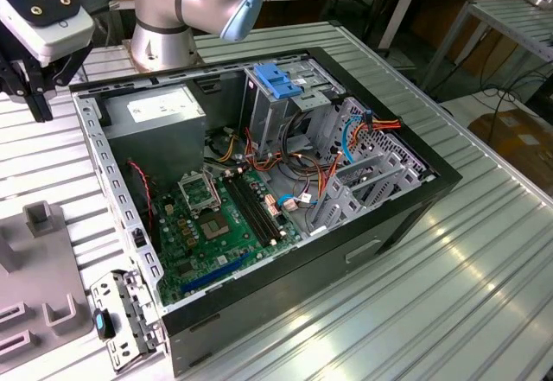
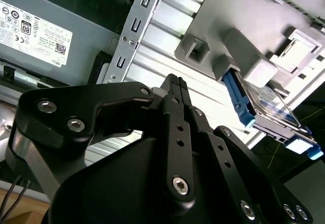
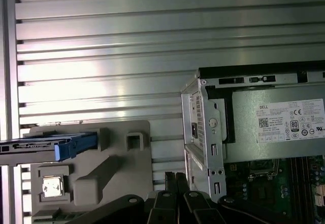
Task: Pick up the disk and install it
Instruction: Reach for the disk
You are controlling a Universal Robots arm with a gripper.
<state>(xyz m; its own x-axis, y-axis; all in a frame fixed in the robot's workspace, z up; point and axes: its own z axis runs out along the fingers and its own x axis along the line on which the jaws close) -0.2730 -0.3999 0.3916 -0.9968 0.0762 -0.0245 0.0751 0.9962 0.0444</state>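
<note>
The disk [image 2: 266,103] is a flat dark drive with blue rails, standing on edge in a slot of a grey holder block [image 2: 244,56]. In the first wrist view the disk [image 3: 45,146] shows edge-on with its blue rail end toward the holder's middle. My gripper [image 2: 175,80] hangs above the slatted table between the holder and the open computer case, apart from the disk. Its black fingers are pressed together with nothing between them. In the exterior view the gripper [image 1: 36,109] is at the far upper left, above the holder [image 1: 43,286].
The open computer case [image 1: 406,217] lies on the slatted metal table [image 1: 432,312], showing a green motherboard [image 1: 216,217], a grey power-supply box [image 1: 164,109] and a metal drive cage with a blue handle [image 1: 281,79]. A small metal bracket [image 1: 121,316] lies beside the case.
</note>
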